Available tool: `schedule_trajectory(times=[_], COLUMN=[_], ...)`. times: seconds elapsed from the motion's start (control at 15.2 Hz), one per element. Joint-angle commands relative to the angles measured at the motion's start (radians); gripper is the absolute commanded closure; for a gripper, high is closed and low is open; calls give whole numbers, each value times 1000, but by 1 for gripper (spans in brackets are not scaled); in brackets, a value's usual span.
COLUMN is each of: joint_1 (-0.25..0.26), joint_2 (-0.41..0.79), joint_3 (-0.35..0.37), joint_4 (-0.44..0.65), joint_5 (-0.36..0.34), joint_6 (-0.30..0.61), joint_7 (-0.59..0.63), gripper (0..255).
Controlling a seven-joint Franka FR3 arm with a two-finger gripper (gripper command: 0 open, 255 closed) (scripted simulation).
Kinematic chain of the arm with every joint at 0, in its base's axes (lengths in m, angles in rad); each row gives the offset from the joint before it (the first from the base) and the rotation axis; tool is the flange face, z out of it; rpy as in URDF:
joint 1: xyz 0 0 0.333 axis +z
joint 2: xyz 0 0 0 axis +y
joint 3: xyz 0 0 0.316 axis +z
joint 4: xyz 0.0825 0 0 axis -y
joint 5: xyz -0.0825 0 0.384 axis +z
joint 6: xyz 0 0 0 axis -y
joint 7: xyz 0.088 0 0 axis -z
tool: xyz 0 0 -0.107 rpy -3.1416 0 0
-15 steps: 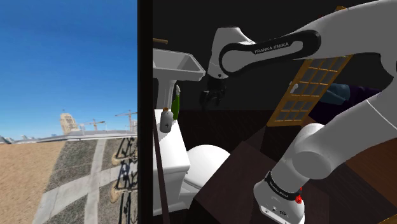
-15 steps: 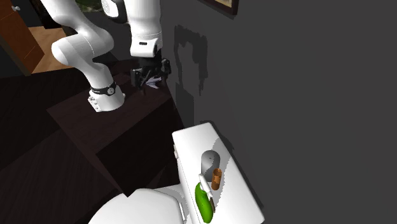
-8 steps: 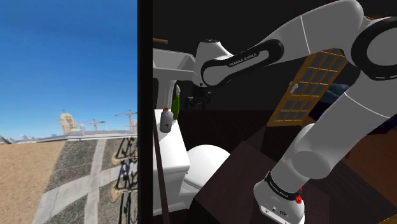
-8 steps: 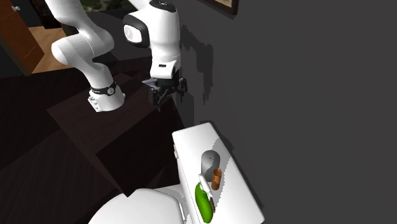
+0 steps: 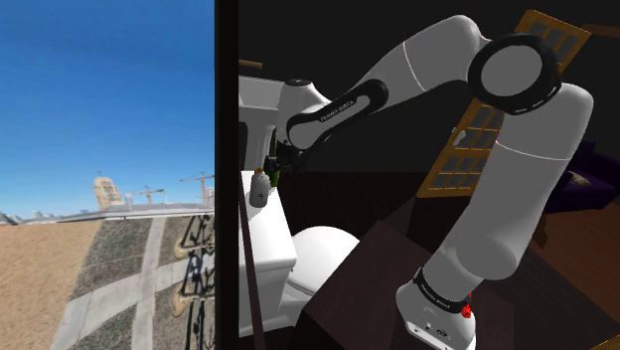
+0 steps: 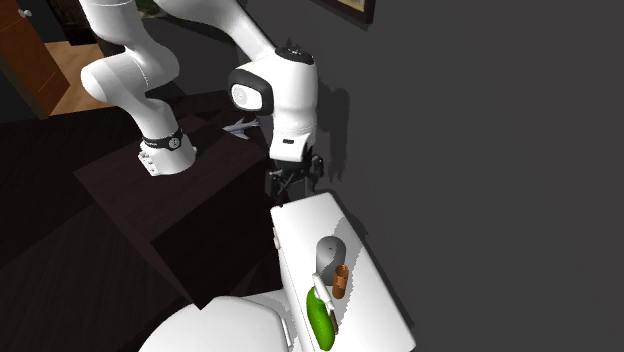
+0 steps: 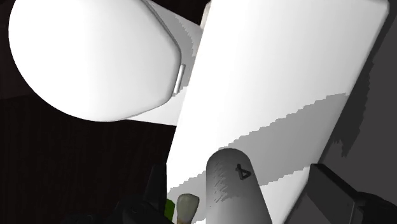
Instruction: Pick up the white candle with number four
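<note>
Candle (image 6: 328,255) with a 4 on its side, pale grey, stands on the white toilet tank lid (image 6: 300,226), a little way ahead of the black gripper (image 6: 292,186). The gripper hangs above the lid's near end, with its fingers wide apart and nothing in them. A small brown thing (image 6: 340,281) and a green bottle (image 6: 320,318) sit just past the candle.

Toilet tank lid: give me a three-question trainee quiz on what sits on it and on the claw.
1. True or false: the claw is shut on the candle.
2. The bottle on the tank lid is: A green, B red, C blue.
3. Fill in: in the wrist view, the mark on the candle's side is the number ____.
Key: 1 false, it is open and clear of the candle; 2 A; 3 four.
</note>
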Motion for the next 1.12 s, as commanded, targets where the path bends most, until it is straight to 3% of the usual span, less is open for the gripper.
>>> schedule_trajectory(times=[0.0,0.53,1.06], joint_1=[9,49,56], joint_2=[87,375,452], joint_3=[-11,-69,-81], joint_4=[65,350,362], joint_5=[-29,-83,-98], joint_6=[32,70,135], joint_7=[49,173,193], gripper=[0,0,0])
